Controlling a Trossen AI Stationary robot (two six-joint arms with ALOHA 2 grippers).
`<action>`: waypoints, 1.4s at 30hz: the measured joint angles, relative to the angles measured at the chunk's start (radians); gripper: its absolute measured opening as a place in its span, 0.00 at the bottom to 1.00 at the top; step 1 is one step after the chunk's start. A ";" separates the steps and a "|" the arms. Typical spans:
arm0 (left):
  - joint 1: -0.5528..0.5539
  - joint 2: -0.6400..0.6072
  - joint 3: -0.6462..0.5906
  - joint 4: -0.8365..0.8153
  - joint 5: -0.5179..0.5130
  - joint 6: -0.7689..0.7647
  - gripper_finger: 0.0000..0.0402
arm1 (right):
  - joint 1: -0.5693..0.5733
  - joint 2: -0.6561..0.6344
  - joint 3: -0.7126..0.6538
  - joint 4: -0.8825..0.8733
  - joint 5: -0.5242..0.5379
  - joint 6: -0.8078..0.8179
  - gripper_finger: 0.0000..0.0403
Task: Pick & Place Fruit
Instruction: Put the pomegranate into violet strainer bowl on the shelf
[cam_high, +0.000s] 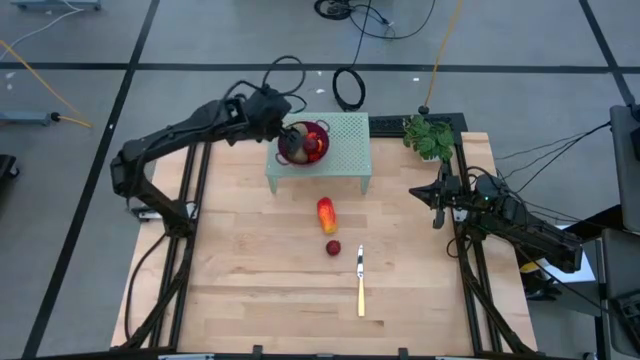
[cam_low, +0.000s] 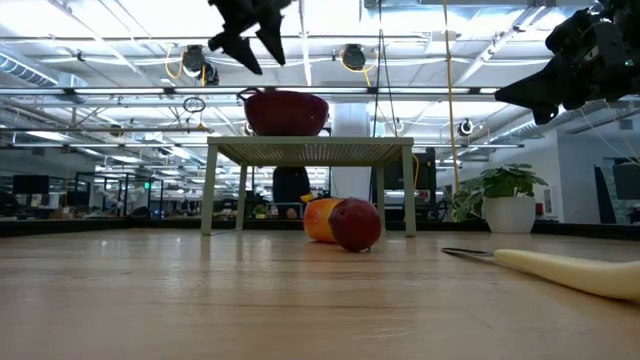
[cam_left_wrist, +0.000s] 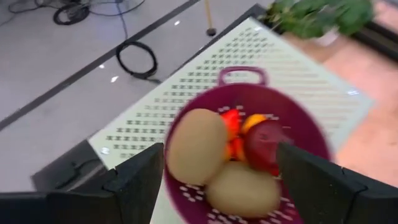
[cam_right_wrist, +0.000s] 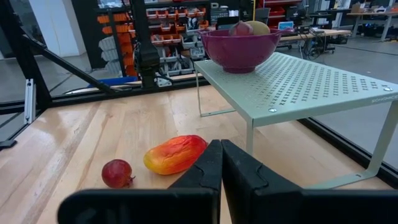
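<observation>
A purple colander bowl (cam_high: 305, 142) stands on a pale green perforated shelf (cam_high: 345, 150) at the table's far side. In the bowl lie two brown-green oval fruits (cam_left_wrist: 198, 146) (cam_left_wrist: 244, 190), a dark red ball (cam_left_wrist: 264, 144) and small orange pieces (cam_left_wrist: 239, 124). My left gripper (cam_left_wrist: 221, 155) hangs open above the bowl, clear of the fruit. A red-orange-yellow oblong fruit (cam_high: 326, 214) and another dark red ball (cam_high: 333, 248) lie on the wooden table in front of the shelf. My right gripper (cam_high: 437, 205) waits shut at the table's right edge.
A yellow-handled knife (cam_high: 360, 280) lies near the table's middle, toward the near edge. A potted plant (cam_high: 430, 135) stands at the far right corner. Bare wood stretches left and near of the fruit.
</observation>
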 joint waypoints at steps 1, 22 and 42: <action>-0.011 -0.010 0.000 0.000 0.001 -0.021 0.77 | 0.000 0.000 0.000 0.000 0.000 0.000 0.00; -0.360 -0.032 -0.027 -0.036 -0.007 -0.266 0.77 | 0.000 0.000 0.000 0.000 0.000 0.000 0.00; -0.520 -0.031 -0.237 0.166 -0.109 -0.235 0.77 | 0.000 0.000 0.000 0.006 -0.004 0.057 0.00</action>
